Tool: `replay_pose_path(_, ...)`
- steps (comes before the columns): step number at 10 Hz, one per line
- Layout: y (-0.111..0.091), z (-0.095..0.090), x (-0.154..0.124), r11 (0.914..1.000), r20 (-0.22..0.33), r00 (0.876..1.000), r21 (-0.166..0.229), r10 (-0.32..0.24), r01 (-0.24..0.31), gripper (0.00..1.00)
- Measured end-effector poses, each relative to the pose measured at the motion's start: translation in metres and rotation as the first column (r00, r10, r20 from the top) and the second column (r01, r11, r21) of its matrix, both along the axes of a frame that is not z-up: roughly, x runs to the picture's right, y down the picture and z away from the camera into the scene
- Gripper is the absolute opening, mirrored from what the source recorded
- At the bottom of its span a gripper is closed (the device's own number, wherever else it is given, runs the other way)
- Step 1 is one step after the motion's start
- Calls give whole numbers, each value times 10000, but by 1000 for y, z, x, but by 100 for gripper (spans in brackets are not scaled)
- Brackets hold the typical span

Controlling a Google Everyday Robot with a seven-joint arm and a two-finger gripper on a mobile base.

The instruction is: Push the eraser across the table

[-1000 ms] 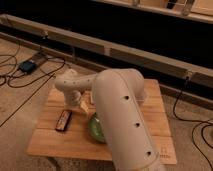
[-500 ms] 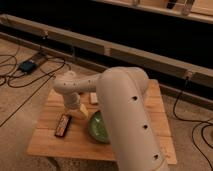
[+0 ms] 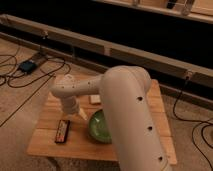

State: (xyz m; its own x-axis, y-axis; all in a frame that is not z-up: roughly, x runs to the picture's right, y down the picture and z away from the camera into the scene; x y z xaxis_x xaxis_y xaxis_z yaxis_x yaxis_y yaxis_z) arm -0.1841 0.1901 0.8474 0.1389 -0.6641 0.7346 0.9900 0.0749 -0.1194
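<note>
The eraser [image 3: 62, 131] is a small flat dark bar with reddish and pale marks, lying on the left front part of the light wooden table [image 3: 50, 142]. My gripper [image 3: 81, 114] hangs from the white arm's wrist just right of and slightly behind the eraser, pushing it, low over the table top. A green bowl [image 3: 98, 127] sits right of the gripper, partly hidden by the big white arm segment.
A small pale beige block [image 3: 95, 99] lies behind the bowl near the table's middle. The bulky white arm [image 3: 132, 115] covers the table's right half. Cables and a dark box [image 3: 29, 65] lie on the floor at the left. A dark wall runs behind.
The arm's wrist and gripper have moved toward the front, closer to the eraser. The eraser has slid toward the front, and the bowl has stayed in place.
</note>
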Motion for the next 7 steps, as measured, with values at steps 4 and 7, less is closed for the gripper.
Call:
replay_pose_path(4, 9, -14, -2, 9997, 292, 9995, -194, -142, 147, 80)
replay_pose_path(7, 16, -28, -4, 9989, 638, 9975, -352, -292, 315, 80)
